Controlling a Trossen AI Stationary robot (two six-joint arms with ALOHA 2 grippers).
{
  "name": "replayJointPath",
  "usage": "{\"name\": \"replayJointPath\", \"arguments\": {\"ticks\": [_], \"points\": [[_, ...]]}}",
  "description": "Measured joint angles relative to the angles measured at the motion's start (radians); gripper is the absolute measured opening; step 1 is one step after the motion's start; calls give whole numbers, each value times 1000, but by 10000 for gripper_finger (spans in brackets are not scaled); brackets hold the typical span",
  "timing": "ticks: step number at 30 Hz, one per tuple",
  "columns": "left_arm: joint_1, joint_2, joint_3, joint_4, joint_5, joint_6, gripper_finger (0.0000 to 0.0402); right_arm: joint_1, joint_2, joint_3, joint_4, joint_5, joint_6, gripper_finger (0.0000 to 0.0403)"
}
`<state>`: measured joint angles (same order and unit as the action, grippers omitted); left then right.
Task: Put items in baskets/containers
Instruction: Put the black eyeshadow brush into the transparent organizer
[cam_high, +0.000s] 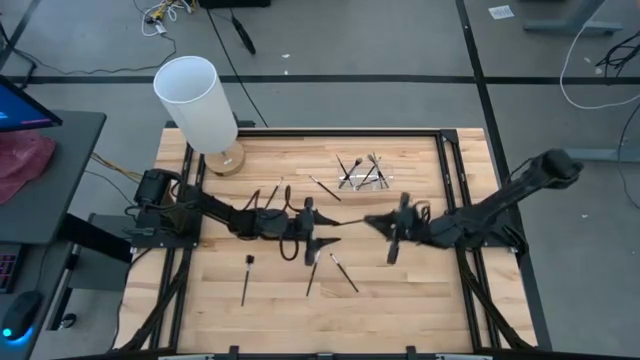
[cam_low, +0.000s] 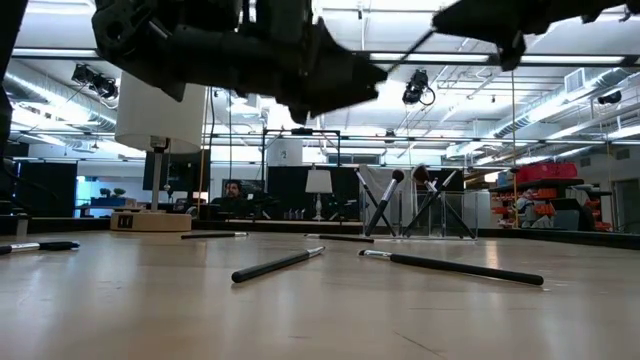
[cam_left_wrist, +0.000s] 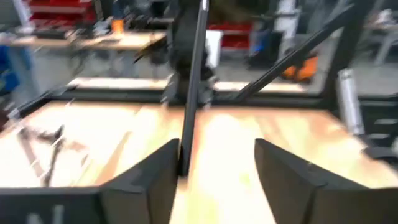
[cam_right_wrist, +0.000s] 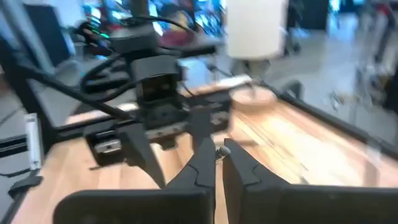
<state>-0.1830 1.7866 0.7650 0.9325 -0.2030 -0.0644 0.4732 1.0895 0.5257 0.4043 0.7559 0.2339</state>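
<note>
Handover brush (cam_high: 345, 222): we note it slung lengthwise between the two arms above mid-counter (cam_high: 400, 290), right gripper (cam_high: 372, 221) clenched on one end, left gripper (cam_high: 318, 226) released, the clear holder (cam_high: 362, 176) nearer the right arm.

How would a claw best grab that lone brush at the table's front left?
Grip the brush mid-handle, straight down from above, fingers across it. It lies flat with bare table on both sides; its bristles sit at the far end.
</note>
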Motion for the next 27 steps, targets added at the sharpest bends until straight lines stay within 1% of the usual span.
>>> {"name": "replayJointPath", "arguments": {"ticks": [2, 3, 5, 7, 10, 12, 16, 19, 22, 27], "points": [[9, 0, -1, -29, -25, -18, 232, -21, -80, 33, -203, 38, 87, 4], [12, 0, -1, -39, -23, -29, 239, -39, -107, 53, -305, 78, 123, 3], [15, 0, -2, -47, -18, -43, 249, -84, -137, 102, -469, 102, 177, 3], [15, 0, -2, -47, -16, -52, 253, -152, -144, 153, -603, 96, 203, 3], [16, 0, -2, -47, -19, -54, 252, -291, -128, 209, -721, 41, 202, 2], [17, 0, -2, -47, -22, -54, 247, -401, -110, 225, -755, -31, 184, 2], [16, 1, -2, -48, -21, -54, 238, -609, -58, 229, -751, -183, 132, 3], [16, 1, -2, -48, -22, -54, 235, -726, -1, 229, -742, -324, 123, 4], [16, 1, -2, -49, -22, -54, 234, -782, 65, 229, -718, -445, 95, 4], [16, 1, -2, -49, -22, -54, 234, -801, 155, 229, -650, -534, 71, 5]]}}
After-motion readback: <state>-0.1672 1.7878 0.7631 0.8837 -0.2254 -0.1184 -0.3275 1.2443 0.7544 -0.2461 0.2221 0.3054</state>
